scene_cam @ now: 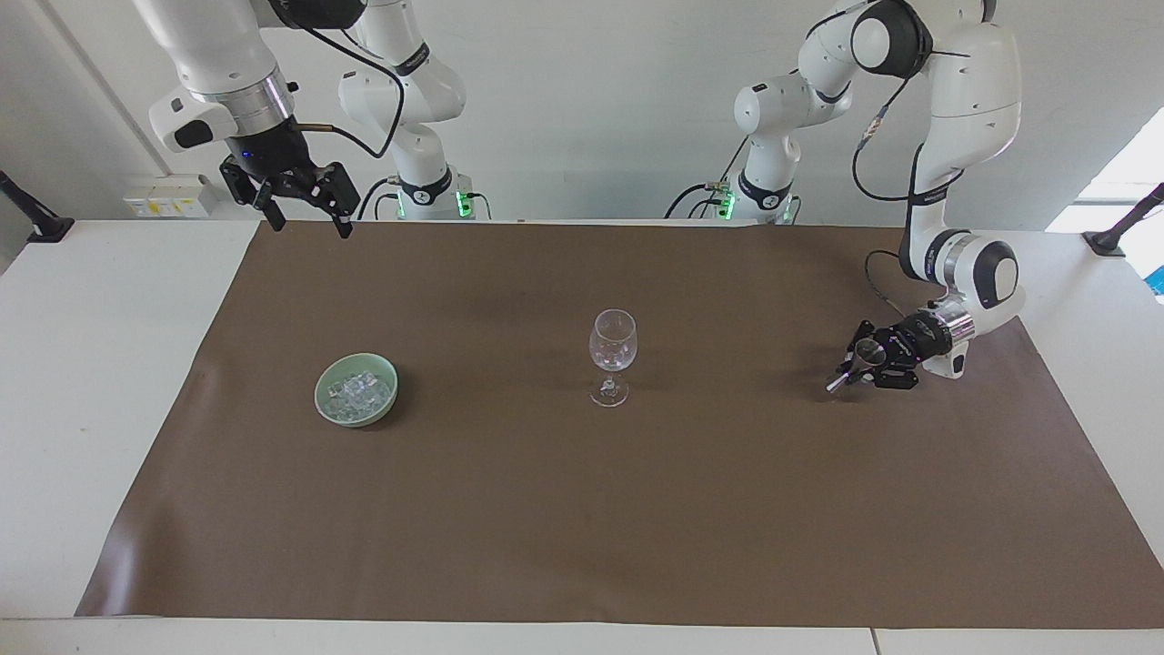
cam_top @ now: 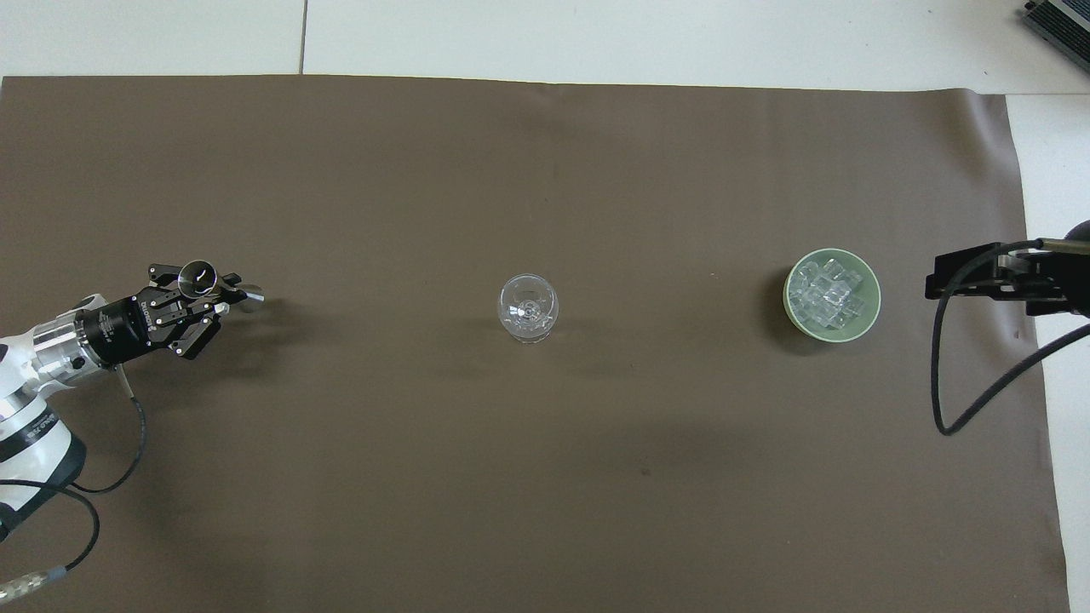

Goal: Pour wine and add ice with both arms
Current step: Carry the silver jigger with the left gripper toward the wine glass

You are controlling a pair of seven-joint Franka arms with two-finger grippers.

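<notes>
A clear stemmed wine glass [scene_cam: 612,350] [cam_top: 528,306] stands upright mid-mat and looks empty; wine is out of view. The ice [scene_cam: 360,392] [cam_top: 828,295] is heaped in a pale green bowl [scene_cam: 322,398] [cam_top: 874,288] toward the right arm's end of the table. My left gripper [scene_cam: 857,367] [cam_top: 218,291] is shut on a small metal jigger [scene_cam: 834,386] [cam_top: 197,275], held tilted low over the mat at the left arm's end. My right gripper [scene_cam: 309,225] hangs open and empty, high over the mat's edge at its own end, and waits.
A brown mat [scene_cam: 582,509] [cam_top: 545,477] covers most of the white table [scene_cam: 100,364]. The right arm's black cable [cam_top: 941,400] loops over the mat's edge beside the bowl.
</notes>
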